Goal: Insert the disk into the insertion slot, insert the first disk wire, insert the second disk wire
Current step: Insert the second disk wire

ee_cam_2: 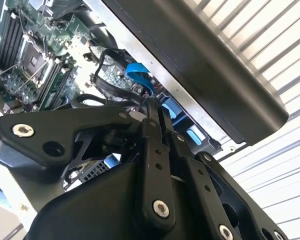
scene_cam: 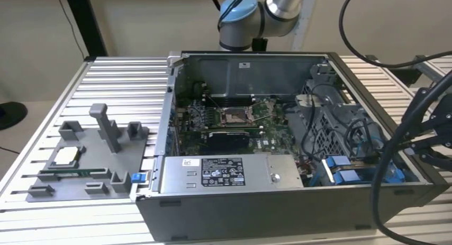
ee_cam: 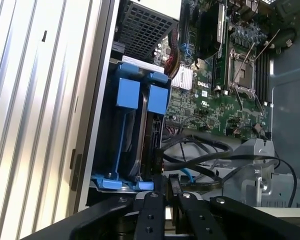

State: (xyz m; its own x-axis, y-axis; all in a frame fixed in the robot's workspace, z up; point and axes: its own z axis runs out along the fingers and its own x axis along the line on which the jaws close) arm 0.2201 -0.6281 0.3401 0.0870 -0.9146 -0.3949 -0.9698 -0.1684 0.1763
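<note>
The disk, clipped in a bright blue carrier, sits on edge inside the insertion slot, a grey sheet-metal bay at the case corner, beside a second blue carrier. In the exterior view the blue carriers show at the case's near corner on that view's right. My gripper hovers at the carriers' end, its fingers pressed nearly together. Black disk wires and a thin blue cable loop right beside the fingertips. In the second wrist view the gripper touches black wires near a blue flat cable. Whether a wire is pinched is hidden.
The open case holds a green motherboard with a silver CPU socket and a grey labelled power-supply box. A grey fixture block stands on the slatted table at the exterior view's left. Thick black cables hang over the case's right wall.
</note>
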